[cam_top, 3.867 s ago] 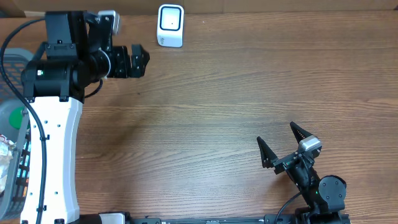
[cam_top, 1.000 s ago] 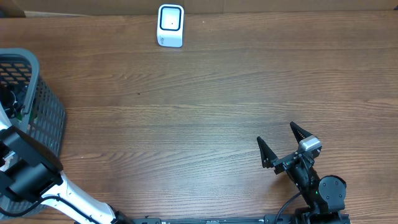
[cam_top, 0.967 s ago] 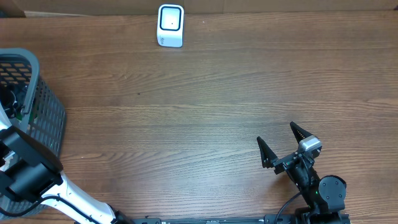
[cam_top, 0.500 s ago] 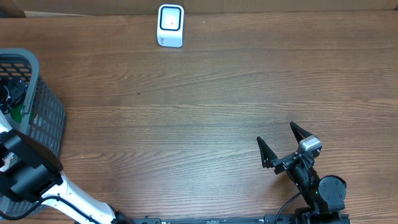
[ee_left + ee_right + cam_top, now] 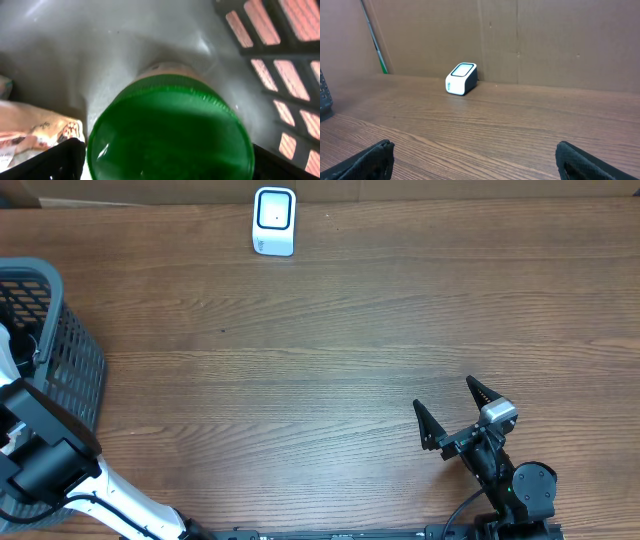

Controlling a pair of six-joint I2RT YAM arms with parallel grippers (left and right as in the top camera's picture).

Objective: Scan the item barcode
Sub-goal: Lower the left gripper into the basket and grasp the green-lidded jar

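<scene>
Wood-grain desk (image 5: 350, 360), cardboard wall behind. Grey basket (image 5: 70, 350) is noted at the left edge. The left arm (image 5: 40, 450), recorded beside the scanner seconds back, is now sunk into the basket, so pick-up is judged begun and nothing scanned. Green-lidded container (image 5: 167, 125) is shown only by the left wrist view, inside the basket beside a snack packet (image 5: 30, 130); no barcode is seen. White scanner (image 5: 274, 220) is set well apart. Left hand (image 5: 170, 160) is held apart around the lid, unclosed. Right hand (image 5: 444, 393) is spread and empty.

green cap (image 5: 167, 130): blurred, cut by bottom edge | basket (image 5: 75, 365): cut by left edge | packet (image 5: 30, 125): cut by left edge
</scene>
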